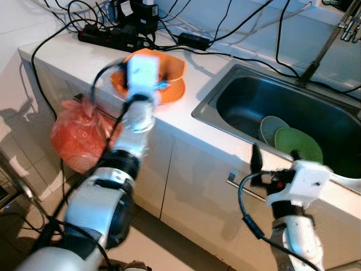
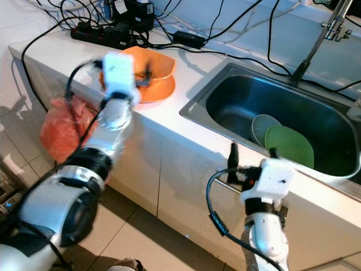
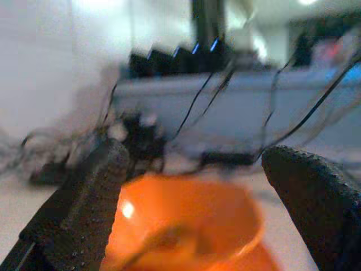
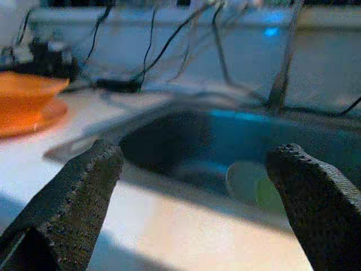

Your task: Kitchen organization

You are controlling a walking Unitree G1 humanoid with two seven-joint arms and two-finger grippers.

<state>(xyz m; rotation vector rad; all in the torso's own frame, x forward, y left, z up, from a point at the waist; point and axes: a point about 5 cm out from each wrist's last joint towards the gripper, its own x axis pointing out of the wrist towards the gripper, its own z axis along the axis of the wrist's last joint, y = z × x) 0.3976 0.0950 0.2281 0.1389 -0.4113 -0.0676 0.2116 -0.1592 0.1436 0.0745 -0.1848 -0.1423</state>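
An orange bowl [image 1: 169,66] stands on an orange plate [image 1: 174,93] on the white counter [image 1: 192,130], left of the sink. My left gripper [image 3: 197,152] is open just in front of the bowl [image 3: 186,226], one finger [image 3: 84,197] on each side of its rim and not touching it. That view is blurred. In the steel sink [image 1: 225,84] lie a green plate [image 1: 299,144] and a pale grey plate [image 1: 269,127]. My right gripper [image 2: 252,151] is open and holds nothing, low in front of the counter edge, facing the sink [image 4: 186,147].
A black power strip [image 1: 107,36] and several black cables [image 1: 242,25] lie along the back of the counter. The tap [image 1: 327,45] rises behind the sink. A red plastic bag [image 1: 79,138] hangs at the cabinet front on the left. Tiled floor [image 1: 163,243] lies below.
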